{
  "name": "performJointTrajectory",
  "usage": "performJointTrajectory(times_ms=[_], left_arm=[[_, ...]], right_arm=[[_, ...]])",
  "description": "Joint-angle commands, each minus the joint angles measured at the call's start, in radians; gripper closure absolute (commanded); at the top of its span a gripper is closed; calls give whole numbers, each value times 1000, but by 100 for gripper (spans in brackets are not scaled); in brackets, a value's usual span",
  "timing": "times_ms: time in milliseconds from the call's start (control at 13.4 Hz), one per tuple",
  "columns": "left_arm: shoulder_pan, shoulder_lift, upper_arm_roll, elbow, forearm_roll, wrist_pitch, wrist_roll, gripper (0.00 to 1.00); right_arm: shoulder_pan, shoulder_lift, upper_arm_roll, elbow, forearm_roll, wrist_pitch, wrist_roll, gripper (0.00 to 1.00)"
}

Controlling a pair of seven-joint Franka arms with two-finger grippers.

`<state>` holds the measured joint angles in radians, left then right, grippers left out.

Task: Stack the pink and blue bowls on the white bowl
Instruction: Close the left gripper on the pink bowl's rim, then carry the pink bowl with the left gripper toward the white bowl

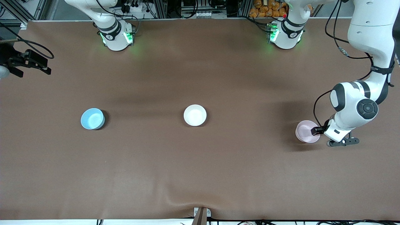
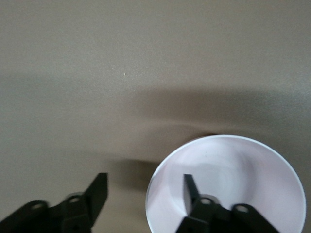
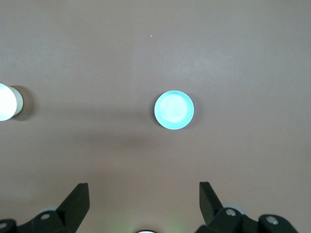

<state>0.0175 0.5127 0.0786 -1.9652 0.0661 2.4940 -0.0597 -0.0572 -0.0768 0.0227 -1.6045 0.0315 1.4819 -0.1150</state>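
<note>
The left hand [image 1: 316, 131] is low at the pink bowl [image 1: 306, 131], which stands on the desk [image 1: 200, 162] at the left arm's end; one finger [image 2: 190, 194] is inside the bowl and the other is outside its rim, apart and not clenched on it. The right hand [image 3: 143, 204] is released, fingers wide, and waits high over the desk, with the blue bowl [image 1: 92, 118] on the desk below it. The white bowl [image 1: 195, 115] stands between the blue and pink ones, well apart from both hands.

3 bowls in a row on table [image 1: 200, 175], white bowl [image 1: 195, 115] mid, pink bowl [image 1: 307, 131] twd left-arm end, blue bowl [image 1: 92, 118] twd right-arm end
</note>
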Motion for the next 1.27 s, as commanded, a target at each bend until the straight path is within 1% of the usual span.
performJointTrajectory(times_ms=[0,75,300,449,599,824,974,1048,1198], left_arm=[[2,29,-19,5,-17,8,-6,100],[2,29,-23,8,-35,8,-5,100],[-4,12,-26,12,-37,3,4,100],[-2,-6,-90,20,-49,-1,-12,100],[-5,-13,-156,52,-109,-10,-17,100],[-7,-34,-272,106,-172,-52,-57,100],[-17,-33,-342,161,-172,-85,-87,100],[-33,-28,-371,179,-172,-92,-113,100],[-97,-19,-391,225,-172,-93,-161,100]], right_arm=[[-16,5,10,14,14,-9,-8,0],[-15,5,10,14,14,-9,-8,0],[-16,5,10,14,14,-9,-8,0],[-18,5,10,14,14,-11,-8,0],[-18,5,10,14,14,-9,-8,0],[-18,5,10,14,14,-9,-8,0],[-18,5,10,14,14,-9,-8,0],[-18,5,10,14,14,-11,-8,0],[-16,5,10,14,14,-9,-8,0]])
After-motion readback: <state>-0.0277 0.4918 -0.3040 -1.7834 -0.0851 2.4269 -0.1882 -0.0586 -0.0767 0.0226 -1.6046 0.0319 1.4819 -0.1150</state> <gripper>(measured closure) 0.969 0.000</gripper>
